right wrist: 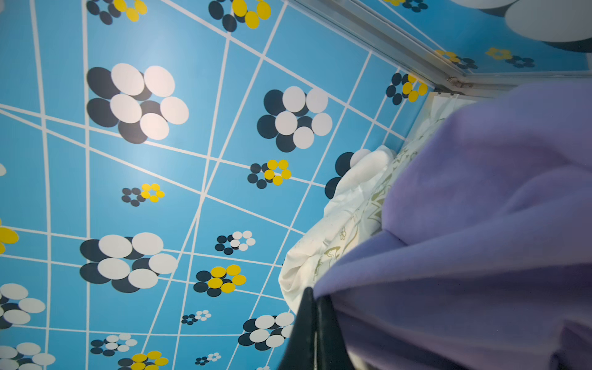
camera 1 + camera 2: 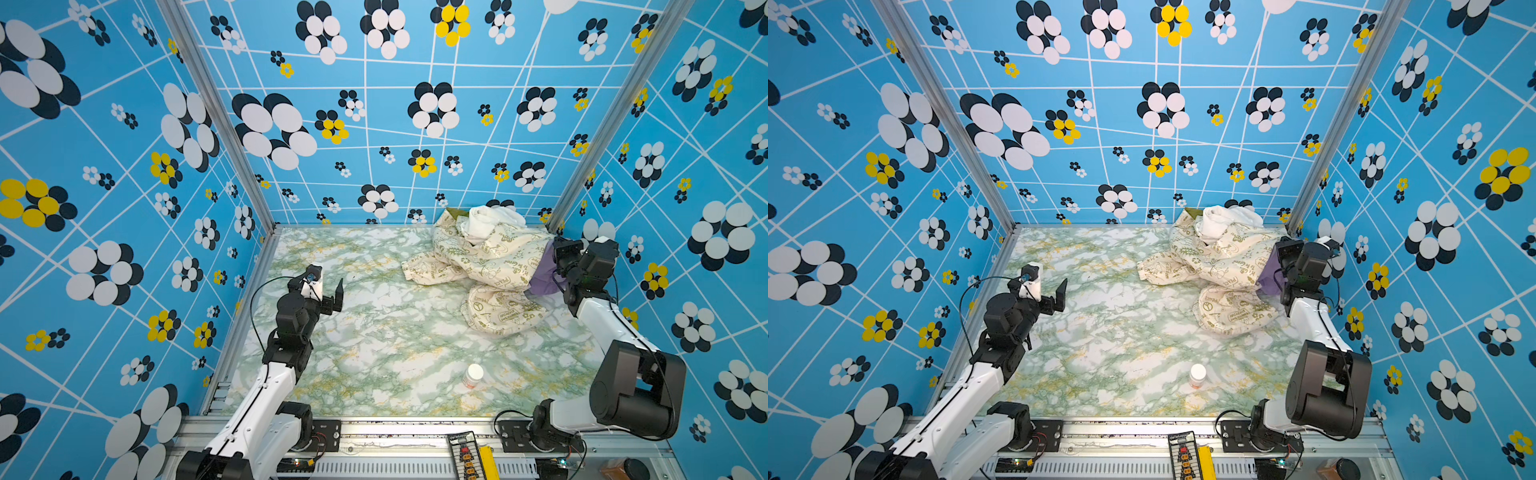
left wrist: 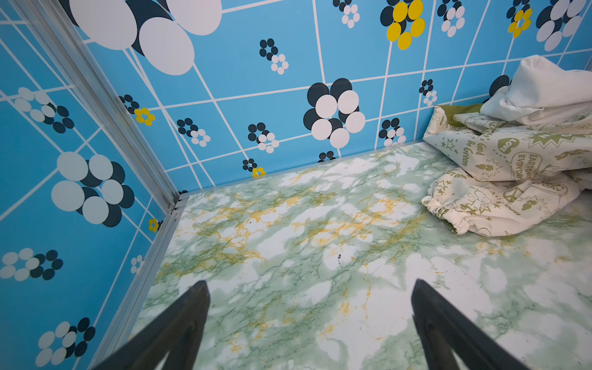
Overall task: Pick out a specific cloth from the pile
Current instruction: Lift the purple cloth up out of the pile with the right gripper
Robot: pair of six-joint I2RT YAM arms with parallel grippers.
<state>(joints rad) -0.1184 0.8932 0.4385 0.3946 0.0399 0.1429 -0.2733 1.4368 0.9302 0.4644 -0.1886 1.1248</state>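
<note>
While my right gripper is clamped shut on the cloth, the cloth sits wedged at the pile's 3 o'clock edge. The grasp looks done, but pulling it clear remains. My left gripper hangs wide open, empty, at 9 o'clock.

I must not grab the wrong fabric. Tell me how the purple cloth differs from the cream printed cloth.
The purple cloth is plain; the cream cloth carries olive-green prints. The purple cloth shows far less area than the cream cloth. The purple cloth is pinched in the shut right gripper; the cream cloth lies ungripped. Both are soft, crumpled fabric.
</note>
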